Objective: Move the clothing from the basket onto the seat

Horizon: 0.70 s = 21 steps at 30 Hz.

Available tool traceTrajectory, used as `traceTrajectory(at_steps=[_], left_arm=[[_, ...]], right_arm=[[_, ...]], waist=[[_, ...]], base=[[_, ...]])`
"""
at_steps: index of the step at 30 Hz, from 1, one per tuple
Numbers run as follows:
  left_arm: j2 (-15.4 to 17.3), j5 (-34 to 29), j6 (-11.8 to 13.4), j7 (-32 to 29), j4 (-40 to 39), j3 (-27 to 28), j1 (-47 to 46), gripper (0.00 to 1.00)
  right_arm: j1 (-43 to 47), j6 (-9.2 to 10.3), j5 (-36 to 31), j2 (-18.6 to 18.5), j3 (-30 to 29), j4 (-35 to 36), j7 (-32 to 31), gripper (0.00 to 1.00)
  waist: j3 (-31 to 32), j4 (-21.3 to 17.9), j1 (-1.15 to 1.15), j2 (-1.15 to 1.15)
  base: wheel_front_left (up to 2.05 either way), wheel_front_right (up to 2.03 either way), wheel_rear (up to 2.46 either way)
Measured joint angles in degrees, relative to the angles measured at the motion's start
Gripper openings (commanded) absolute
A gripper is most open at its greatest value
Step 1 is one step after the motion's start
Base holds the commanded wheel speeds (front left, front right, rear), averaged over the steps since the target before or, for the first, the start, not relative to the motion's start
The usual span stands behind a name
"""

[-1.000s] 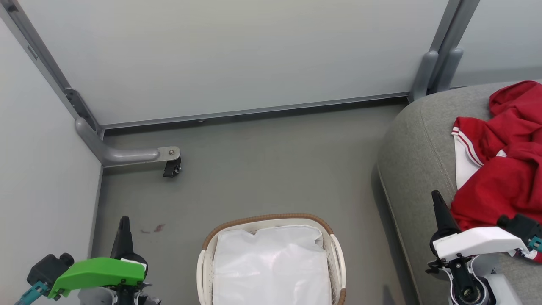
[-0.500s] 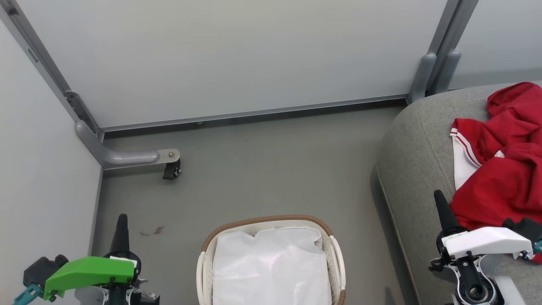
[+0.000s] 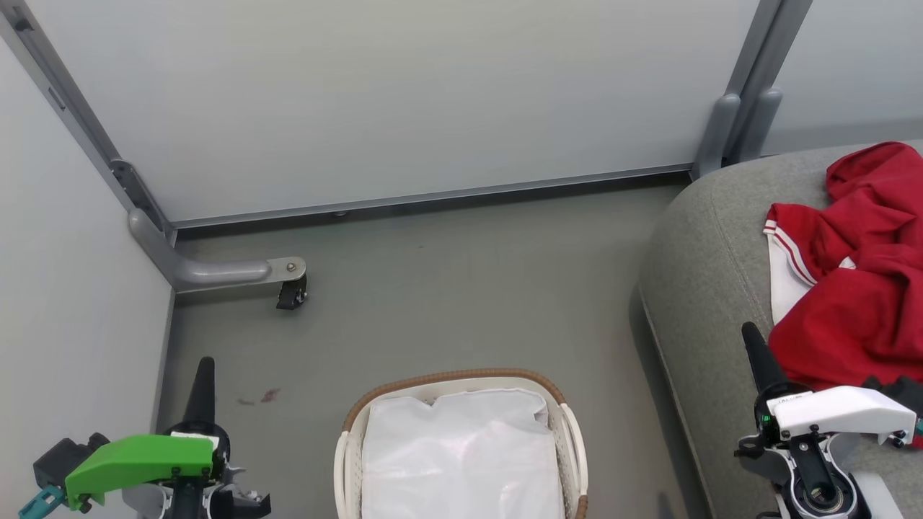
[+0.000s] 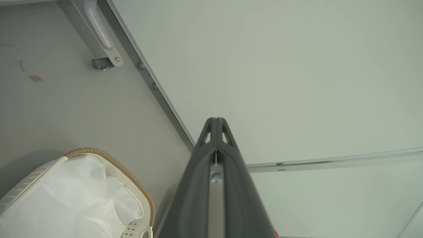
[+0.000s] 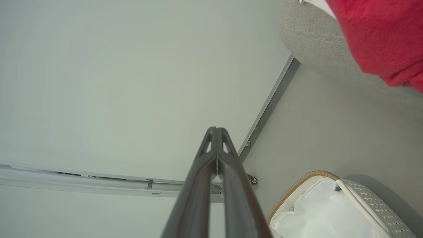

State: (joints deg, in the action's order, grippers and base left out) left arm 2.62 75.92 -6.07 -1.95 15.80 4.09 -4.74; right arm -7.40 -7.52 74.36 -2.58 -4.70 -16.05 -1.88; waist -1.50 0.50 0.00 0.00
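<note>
The white basket (image 3: 346,461) with a brown woven rim stands on the floor at the bottom centre, and its white lining (image 3: 461,454) is all that shows inside. Red clothing (image 3: 858,288) with white trim lies crumpled on the grey seat (image 3: 707,267) at the right. My left gripper (image 3: 202,367) is shut with nothing in it, left of the basket. At the seat's front, just left of the red clothing, my right gripper (image 3: 750,335) is shut and holds nothing. In the wrist views the basket (image 4: 109,158) (image 5: 366,198), the seat (image 5: 307,39) and the clothing (image 5: 383,36) show too.
Pale partition panels (image 3: 404,94) close off the far side and the left. A grey partition foot with a small black caster (image 3: 292,292) juts onto the floor at the left. Grey floor (image 3: 461,288) lies between the basket, the panels and the seat.
Both grippers have risen slightly and stay shut. The whole scene has shifted a little, so the camera moved. The clothing lies as before.
</note>
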Motion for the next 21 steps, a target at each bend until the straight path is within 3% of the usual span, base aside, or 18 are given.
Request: traceTrajectory(at_steps=[21], left_arm=[[0.04, 9.64, -0.78, -2.7, -0.96, 1.42, -0.65, 0.0]], right_arm=[[0.6, 0.01, 10.49, -0.05, -1.04, 1.11, -2.68, 0.0]], waist=[[0.73, -0.27, 0.0, 0.0]], base=[[0.0, 0.0, 0.0]])
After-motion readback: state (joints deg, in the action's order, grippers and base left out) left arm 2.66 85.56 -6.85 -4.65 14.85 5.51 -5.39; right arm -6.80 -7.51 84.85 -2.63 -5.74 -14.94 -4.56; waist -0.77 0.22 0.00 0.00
